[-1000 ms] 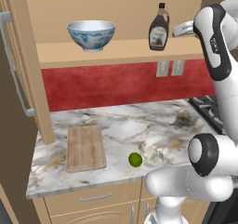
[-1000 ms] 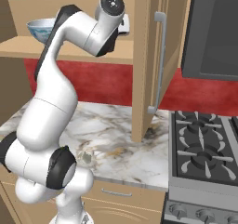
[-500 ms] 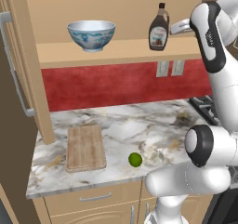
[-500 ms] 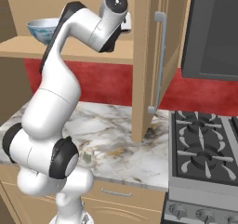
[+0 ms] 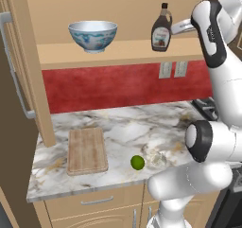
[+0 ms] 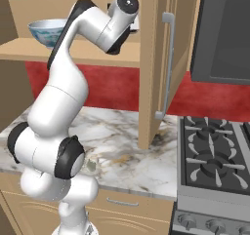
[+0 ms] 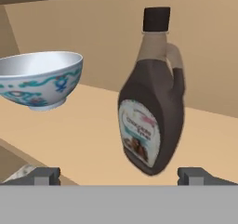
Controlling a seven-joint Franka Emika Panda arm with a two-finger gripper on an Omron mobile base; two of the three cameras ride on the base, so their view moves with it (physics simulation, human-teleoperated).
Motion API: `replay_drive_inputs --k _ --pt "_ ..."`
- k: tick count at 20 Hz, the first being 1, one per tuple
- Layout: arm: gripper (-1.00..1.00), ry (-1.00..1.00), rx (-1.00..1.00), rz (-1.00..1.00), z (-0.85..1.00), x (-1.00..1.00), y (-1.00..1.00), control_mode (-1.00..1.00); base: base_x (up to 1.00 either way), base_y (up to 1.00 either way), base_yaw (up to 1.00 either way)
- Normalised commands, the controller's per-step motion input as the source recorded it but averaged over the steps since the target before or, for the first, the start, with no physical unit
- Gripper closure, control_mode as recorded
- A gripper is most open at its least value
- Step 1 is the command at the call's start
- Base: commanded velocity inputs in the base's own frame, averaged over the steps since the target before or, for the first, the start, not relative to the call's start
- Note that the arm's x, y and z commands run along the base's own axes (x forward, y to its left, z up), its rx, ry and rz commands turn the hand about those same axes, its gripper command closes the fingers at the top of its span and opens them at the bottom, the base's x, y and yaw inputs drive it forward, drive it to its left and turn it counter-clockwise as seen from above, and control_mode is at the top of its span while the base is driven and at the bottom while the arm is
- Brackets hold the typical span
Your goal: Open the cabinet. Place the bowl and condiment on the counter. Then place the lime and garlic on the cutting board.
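Observation:
The cabinet [image 5: 118, 52] stands open, both doors swung wide. On its lower shelf sit the white and blue bowl [image 5: 93, 35] and, to its right, the dark condiment bottle [image 5: 161, 28]. My gripper [image 5: 176, 29] is open just to the right of the bottle at shelf height. In the hand view the bottle [image 7: 151, 107] stands close ahead, in line with the gap between my open jaws, untouched, with the bowl [image 7: 39, 81] to its left. Down on the marble counter [image 5: 118, 123] lie the cutting board [image 5: 86, 150], the lime [image 5: 137, 162] and the pale garlic [image 5: 158, 158].
The right cabinet door [image 6: 168, 63] with its bar handle hangs open over the counter's right end. A gas stove [image 6: 215, 156] sits right of the counter, a dark appliance [image 6: 227, 34] above it. The left door [image 5: 16, 104] stands open at the far left.
The hand has edged left along the shelf toward the bottle while the arm's upper links shifted up. The jaws stay open. Nothing else has moved.

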Motion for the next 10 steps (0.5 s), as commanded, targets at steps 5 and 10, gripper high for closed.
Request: replay_drive_inputs --k 5,10 --pt "-1.00 0.00 0.00 0.08 0.00 0.25 -0.01 -1.00 0.00 0.00 0.00" --pt "-1.00 0.00 0.00 0.06 0.00 0.19 -0.03 -1.00 0.00 0.00 0.00"
